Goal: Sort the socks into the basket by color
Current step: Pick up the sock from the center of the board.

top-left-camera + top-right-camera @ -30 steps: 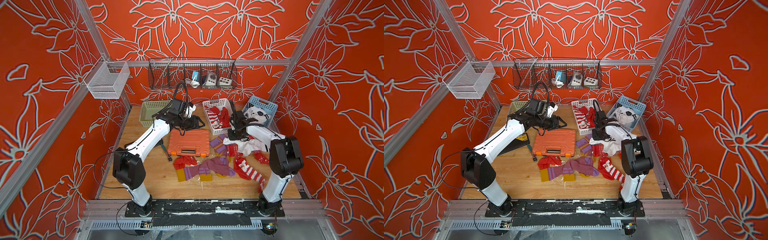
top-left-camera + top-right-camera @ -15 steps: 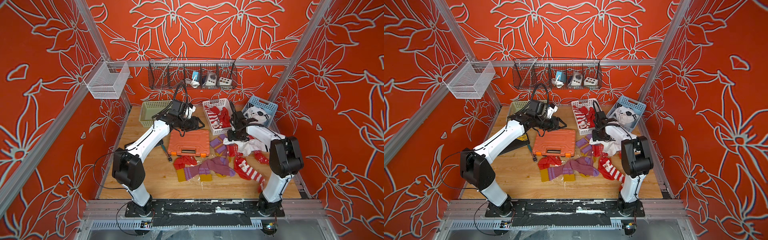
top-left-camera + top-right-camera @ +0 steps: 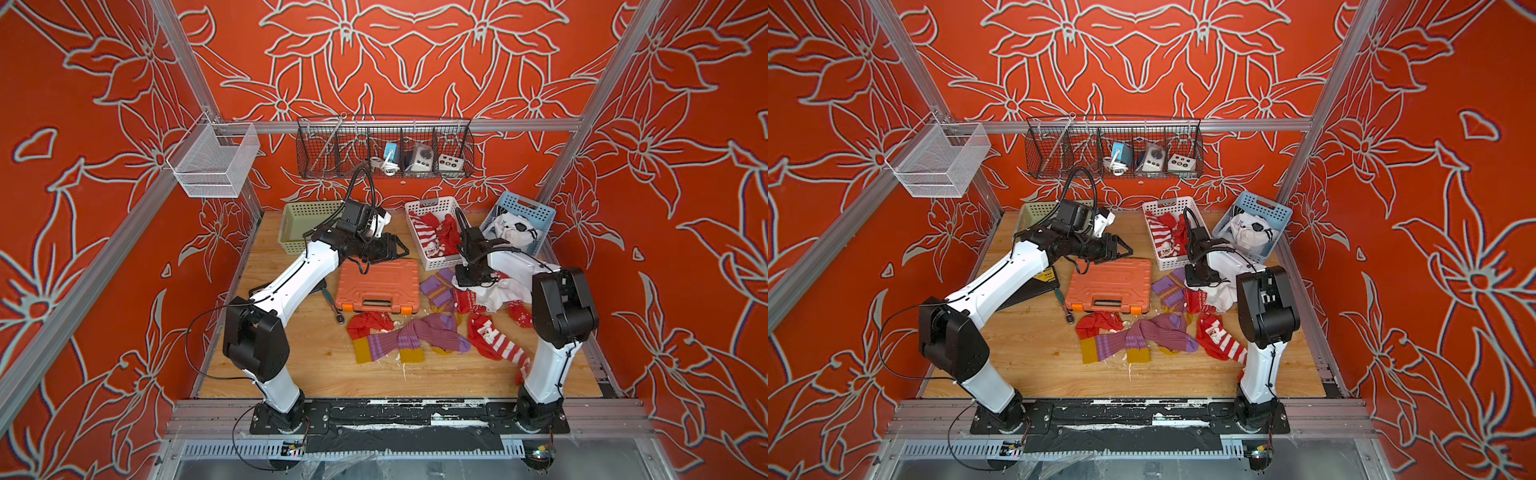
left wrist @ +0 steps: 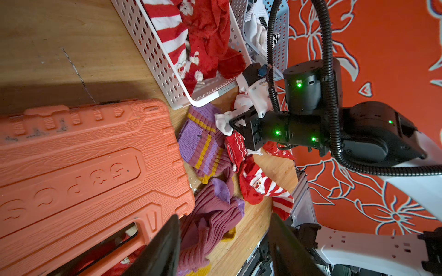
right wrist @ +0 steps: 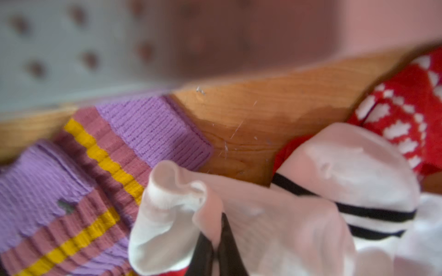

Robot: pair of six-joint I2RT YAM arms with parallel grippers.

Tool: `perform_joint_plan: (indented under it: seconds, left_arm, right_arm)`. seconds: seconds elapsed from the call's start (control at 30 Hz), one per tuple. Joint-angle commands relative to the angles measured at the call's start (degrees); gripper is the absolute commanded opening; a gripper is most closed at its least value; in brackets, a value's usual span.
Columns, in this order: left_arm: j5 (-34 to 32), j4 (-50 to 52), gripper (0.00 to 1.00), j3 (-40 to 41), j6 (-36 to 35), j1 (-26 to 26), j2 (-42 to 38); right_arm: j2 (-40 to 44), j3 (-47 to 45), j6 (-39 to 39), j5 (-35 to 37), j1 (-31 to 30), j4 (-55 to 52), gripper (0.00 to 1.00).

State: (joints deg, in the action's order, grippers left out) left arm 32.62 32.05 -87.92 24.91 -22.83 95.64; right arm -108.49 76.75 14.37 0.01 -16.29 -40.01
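One white sock (image 5: 263, 227) sits pinched in the right gripper (image 5: 215, 235) — likely headed for the blue basket (image 3: 525, 203), right of centre. Meanwhile the left gripper (image 4: 224, 217) hangs spread, empty.

My cell: orange walls (image 3: 395, 62) around a wooden floor (image 3: 324, 365).
In both top views the walls, drawn over with pale flower outlines, closed me in at the left, back and right of the frame, and the bare planks lay at lower centre. An aluminium rail (image 3: 519, 124) crossed the back wall, carrying a black wire rack (image 3: 332, 145) at upper centre, and a white mesh basket (image 3: 216, 166) hung at upper left. The light was even.
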Motion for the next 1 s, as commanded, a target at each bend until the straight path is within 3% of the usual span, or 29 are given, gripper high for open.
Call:
perform_joint_plan:
  seconds: [0.0, 0.5, 0.73, 0.97]
  left_arm:
    - [-0.11, -0.24, 0.58, 0.80, -0.61, 0.16, -2.54]
    - [-0.98, 1.94, 0.58, 0.64, -3.05, 0.47, -4.28]
    - [-1.33, 3.52, 0.58, -0.40, -4.77, 0.49, -4.49]
    - [-1.49, 4.50, 0.58, -0.83, -6.07, 0.44, -4.67]
  right_arm:
    - [1.32, 0.84, -0.25, 0.88, -0.19, -2.10, 0.00]
    - [10.91, 10.99, -0.35, -2.75, -0.06, -10.45, 0.00]
    - [10.39, 18.89, 0.33, 0.81, 2.30, -8.79, 0.00]
    - [3.87, 27.35, 0.71, 5.68, 9.26, -1.56, 0.00]
